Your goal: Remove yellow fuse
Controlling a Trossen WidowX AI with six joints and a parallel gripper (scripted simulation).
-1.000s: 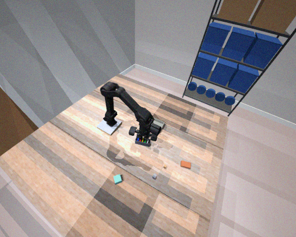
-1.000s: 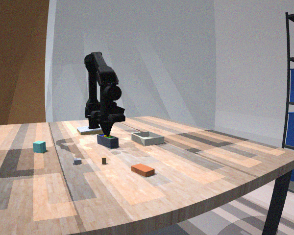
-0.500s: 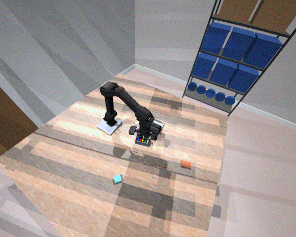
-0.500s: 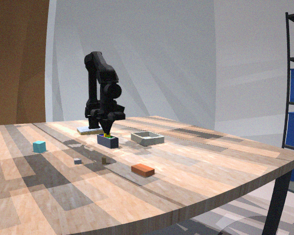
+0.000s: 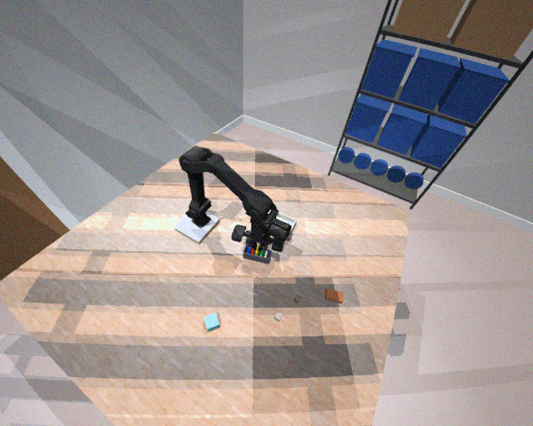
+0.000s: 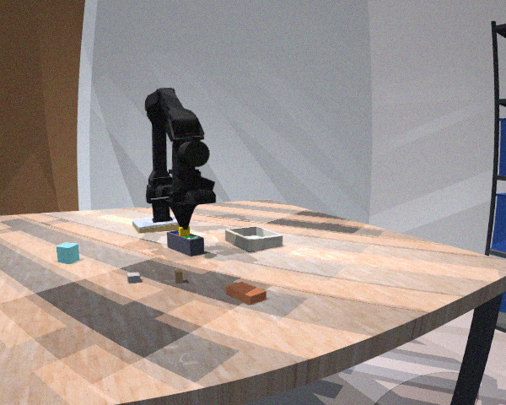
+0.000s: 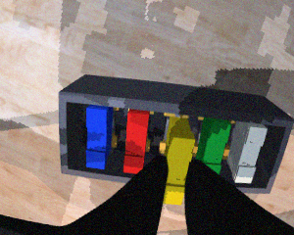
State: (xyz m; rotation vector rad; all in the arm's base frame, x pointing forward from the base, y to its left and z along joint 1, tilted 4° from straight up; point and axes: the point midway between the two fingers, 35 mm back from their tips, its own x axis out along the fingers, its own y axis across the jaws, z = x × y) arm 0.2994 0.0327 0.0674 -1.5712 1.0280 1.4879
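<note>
While the gripper (image 7: pixel 174 179) pinches the yellow fuse (image 7: pixel 178 157) at mid-frame in the wrist view — part-raised from the block (image 7: pixel 173 94), between red (image 7: pixel 137 140) and green (image 7: pixel 214 144) — the lift seems underway, and next comes a straight rise, then right to the tray (image 6: pixel 254 238).

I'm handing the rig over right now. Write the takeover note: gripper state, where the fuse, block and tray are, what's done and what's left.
Gripper: shut on the yellow fuse, pointing straight down over the fuse block.
Yellow fuse: partly raised, standing above the block's top in the exterior view, lower end not clearly free of its slot. Blue fuse, red fuse, green fuse and grey fuse sit seated on either side.
Tray: on the table beside the block, apart from it.
Done: fuse grasped, lift begun.
Left: finish the straight upward pull, carry the fuse to the tray, release. The fingers are close to the red and green fuses, so avoid sideways drift.
</note>
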